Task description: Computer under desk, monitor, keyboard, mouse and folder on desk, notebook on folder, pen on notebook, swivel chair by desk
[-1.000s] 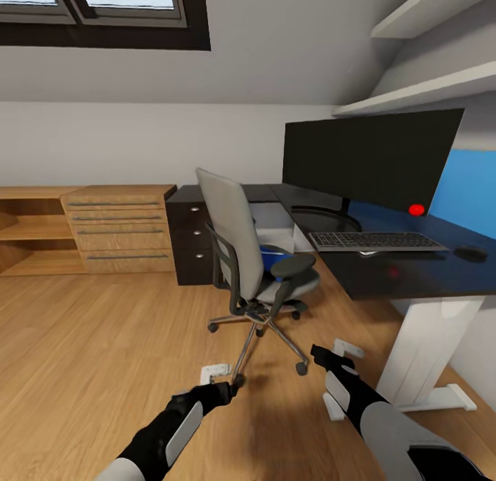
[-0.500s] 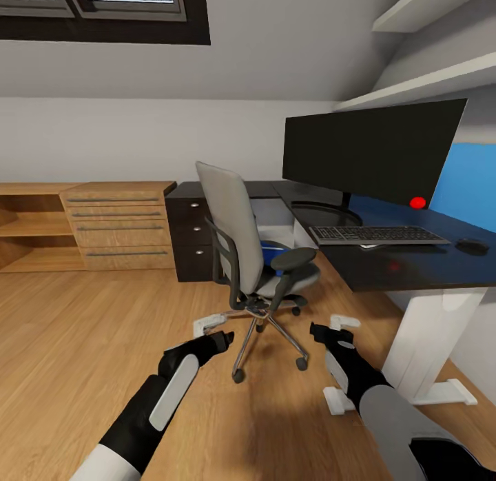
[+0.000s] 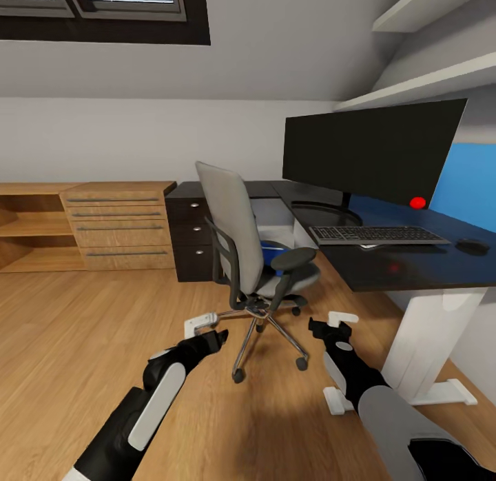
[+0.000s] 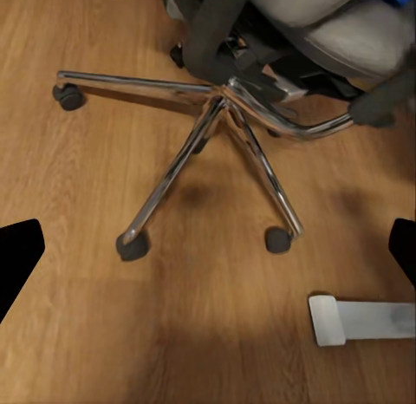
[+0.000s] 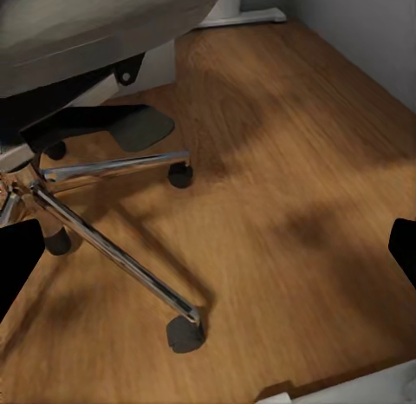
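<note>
The grey swivel chair (image 3: 238, 236) stands on the wood floor in front of the black desk (image 3: 406, 267), with the blue folder (image 3: 271, 255) on its seat. On the desk are the monitor (image 3: 372, 154), the keyboard (image 3: 375, 234) and the mouse (image 3: 472, 245). A pale grey box, seemingly the computer (image 3: 275, 220), sits under the desk behind the chair. My left gripper (image 3: 202, 326) (image 4: 208, 257) and right gripper (image 3: 337, 322) (image 5: 208, 252) are open and empty, low on either side of the chair's chrome base (image 4: 217, 118) (image 5: 113, 248). The notebook and pen are out of view.
A light-wood drawer chest (image 3: 120, 226) and shelving unit (image 3: 27, 226) line the far wall at left. The desk's white leg (image 3: 430, 336) and foot (image 3: 451, 395) (image 4: 360, 317) stand close to my right arm. Wall shelves (image 3: 420, 88) hang above the monitor.
Both grippers have risen and moved forward toward the chair's base, the left one more. The view shifted slightly a second ago. Chair and desk items have not moved.
</note>
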Controlling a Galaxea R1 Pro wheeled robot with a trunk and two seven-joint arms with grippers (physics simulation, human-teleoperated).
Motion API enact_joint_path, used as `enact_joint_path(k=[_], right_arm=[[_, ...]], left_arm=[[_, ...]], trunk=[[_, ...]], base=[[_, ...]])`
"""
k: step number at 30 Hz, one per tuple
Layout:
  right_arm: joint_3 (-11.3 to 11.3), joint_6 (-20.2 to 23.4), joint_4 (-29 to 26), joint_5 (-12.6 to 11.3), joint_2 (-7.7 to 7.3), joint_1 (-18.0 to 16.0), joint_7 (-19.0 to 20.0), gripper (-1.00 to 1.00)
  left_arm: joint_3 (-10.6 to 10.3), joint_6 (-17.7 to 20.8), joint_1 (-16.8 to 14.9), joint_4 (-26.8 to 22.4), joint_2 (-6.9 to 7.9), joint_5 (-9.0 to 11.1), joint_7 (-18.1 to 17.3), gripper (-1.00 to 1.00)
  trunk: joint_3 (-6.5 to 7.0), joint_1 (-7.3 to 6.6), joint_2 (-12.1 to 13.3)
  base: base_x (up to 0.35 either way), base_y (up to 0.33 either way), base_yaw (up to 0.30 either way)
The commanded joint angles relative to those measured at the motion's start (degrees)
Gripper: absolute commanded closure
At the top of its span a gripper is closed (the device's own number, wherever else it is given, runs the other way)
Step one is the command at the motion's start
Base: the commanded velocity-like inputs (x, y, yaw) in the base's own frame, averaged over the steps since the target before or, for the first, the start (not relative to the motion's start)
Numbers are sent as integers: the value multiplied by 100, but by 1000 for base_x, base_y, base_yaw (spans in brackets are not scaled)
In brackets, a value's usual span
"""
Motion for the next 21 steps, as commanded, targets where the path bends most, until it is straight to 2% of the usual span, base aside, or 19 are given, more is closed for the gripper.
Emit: enact_joint_path(k=[1, 4, 6, 9, 12, 17, 21], right_arm=[[-1, -32, 3, -34, 8, -3, -11, -100], [-2, -34, -19, -55, 22, -2, -20, -100], [4, -31, -14, -59, 81, -2, -35, -100], [-10, -37, -13, -49, 108, -2, -42, -100], [-15, -38, -4, -41, 108, -2, -40, -100], [-17, -59, 16, -32, 113, 4, -23, -100], [-16, -148, 25, -24, 86, 12, -1, -100]], left_arm=[[-10, 6, 101, -177, 30, 60, 55, -100], [-23, 23, 249, -398, 71, 63, 53, -100], [-169, 26, 291, -455, 83, 69, 58, -100], [-238, 26, 299, -465, 89, 65, 61, -100], [-249, 24, 300, -466, 93, 66, 68, -100], [-255, 44, 302, -468, 129, 104, 69, -100], [-145, 48, 302, -540, 123, 157, 77, -100]], trunk=[[-6, -1, -2], [-6, -1, -2], [-6, -1, -2], [-6, -1, -2], [-6, -1, -2], [-6, -1, -2], [-6, -1, -2]], base=[[0, 0, 0], [38, 0, 0], [255, 0, 0], [199, 0, 0], [81, 0, 0], [252, -40, 0], [16, -2, 0]])
